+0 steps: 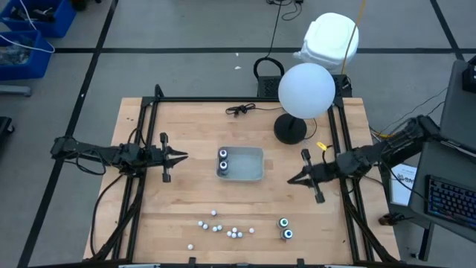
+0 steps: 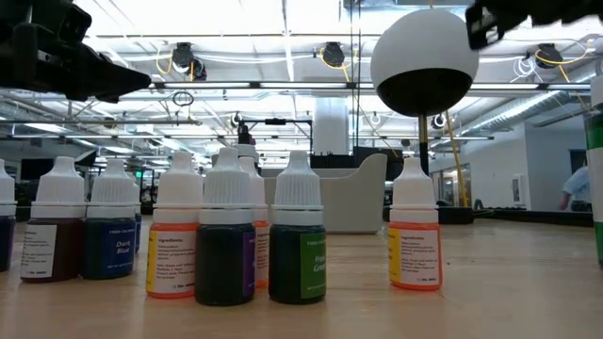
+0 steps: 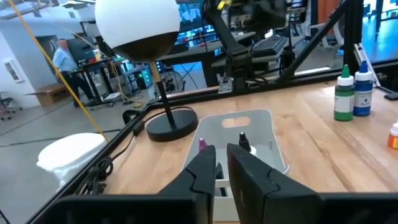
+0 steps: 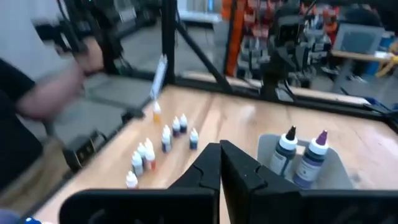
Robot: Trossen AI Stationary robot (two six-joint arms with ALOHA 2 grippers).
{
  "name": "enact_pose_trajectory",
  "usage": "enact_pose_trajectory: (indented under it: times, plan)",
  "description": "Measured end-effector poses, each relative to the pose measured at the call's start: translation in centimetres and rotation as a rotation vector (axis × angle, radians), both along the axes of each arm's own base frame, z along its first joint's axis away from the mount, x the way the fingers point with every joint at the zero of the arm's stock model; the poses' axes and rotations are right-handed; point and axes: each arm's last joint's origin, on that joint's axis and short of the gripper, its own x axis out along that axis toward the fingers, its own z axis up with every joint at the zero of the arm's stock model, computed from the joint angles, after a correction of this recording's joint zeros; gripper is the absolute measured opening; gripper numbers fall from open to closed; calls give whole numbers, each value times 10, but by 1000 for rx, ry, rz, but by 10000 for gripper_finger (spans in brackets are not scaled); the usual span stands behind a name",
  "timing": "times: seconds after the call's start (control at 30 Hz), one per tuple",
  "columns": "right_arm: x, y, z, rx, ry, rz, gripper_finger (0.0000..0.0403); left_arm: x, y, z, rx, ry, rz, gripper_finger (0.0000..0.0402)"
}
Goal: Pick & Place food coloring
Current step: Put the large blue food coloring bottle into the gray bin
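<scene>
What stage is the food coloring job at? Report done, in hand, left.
Done: two bottles stand in the grey tray. In hand: nothing; the left gripper sits beside the tray, jaws slightly parted, and the right gripper is shut and empty. Left: two larger bottles and the small white-capped bottles near the table's front edge.

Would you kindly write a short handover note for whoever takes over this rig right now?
Left gripper: holds nothing, hovering left of the tray.
Right gripper: shut, empty, right of the tray.
Done: two bottles stand in the tray's left end.
Left: one green-topped and one blue-topped bottle at the front right of the table, and the white-capped small bottles scattered at the front.
</scene>
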Motion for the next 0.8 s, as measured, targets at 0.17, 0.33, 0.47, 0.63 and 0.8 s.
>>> enact_pose_trajectory:
  times: [0.17,0.33,0.47,0.63,0.8]
  plan:
    - [16,55,28,-161,127,-22,0,0,0,0,-4,0,0,51]
    - [20,104,39,-177,225,51,0,0,0,0,-17,-2,1,51]
    - [19,137,33,-152,271,106,0,0,0,0,-16,-6,1,51]
    - [7,178,29,-270,210,82,0,0,0,3,-6,-28,2,51]
    - [-6,196,17,-249,146,-100,0,0,0,5,-66,-55,2,51]
